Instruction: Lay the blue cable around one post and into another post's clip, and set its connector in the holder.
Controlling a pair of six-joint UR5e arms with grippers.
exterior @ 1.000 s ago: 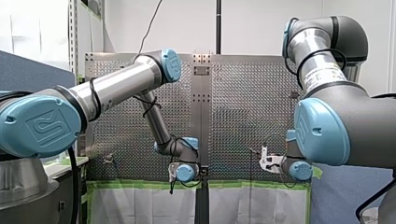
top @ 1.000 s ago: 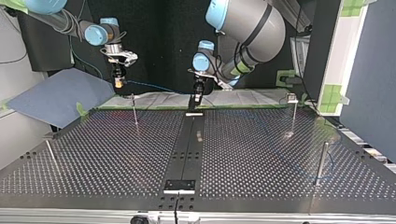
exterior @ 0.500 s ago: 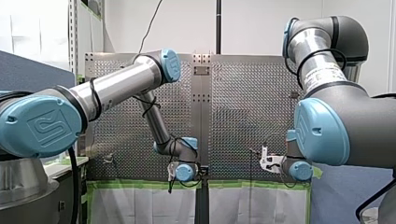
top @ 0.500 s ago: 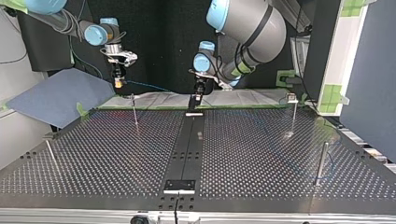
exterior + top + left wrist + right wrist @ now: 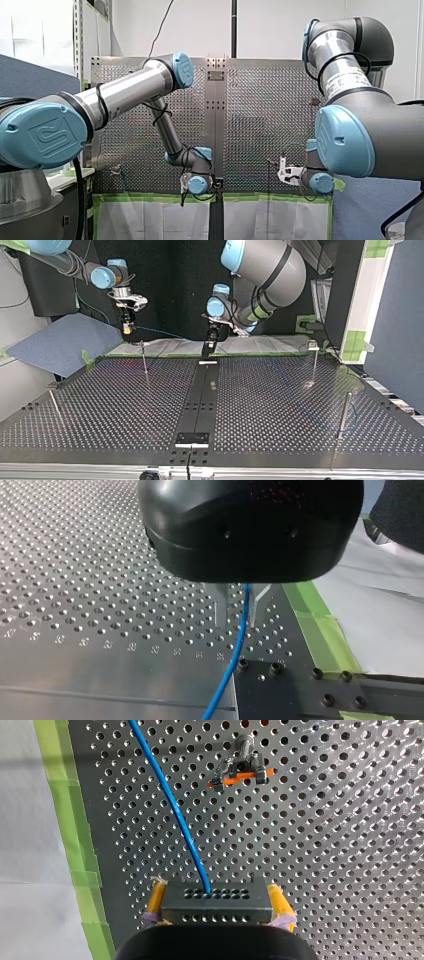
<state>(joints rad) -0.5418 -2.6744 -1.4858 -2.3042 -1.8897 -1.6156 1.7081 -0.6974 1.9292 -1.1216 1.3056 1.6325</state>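
In the right wrist view my right gripper [image 5: 218,906] is shut, its yellow pads [image 5: 156,901] clamped on a dark grey connector block [image 5: 217,896]. The blue cable [image 5: 172,807] leaves the block and passes a post with an orange clip [image 5: 241,770]. In the left wrist view the blue cable [image 5: 240,630] runs between my left gripper's [image 5: 237,624] two metal fingers [image 5: 221,611], which stand narrowly apart with gaps beside it. In the top view my right gripper [image 5: 128,328] hangs at the far left and my left gripper [image 5: 210,344] just above a small holder [image 5: 208,361].
Thin posts stand on the perforated table: one [image 5: 144,360] under my right gripper, a clip-topped one [image 5: 313,362] at the top view's right, and others [image 5: 343,415] [image 5: 54,407] nearer. A second holder [image 5: 192,439] sits on the centre strip. Green tape [image 5: 320,630] edges the plate.
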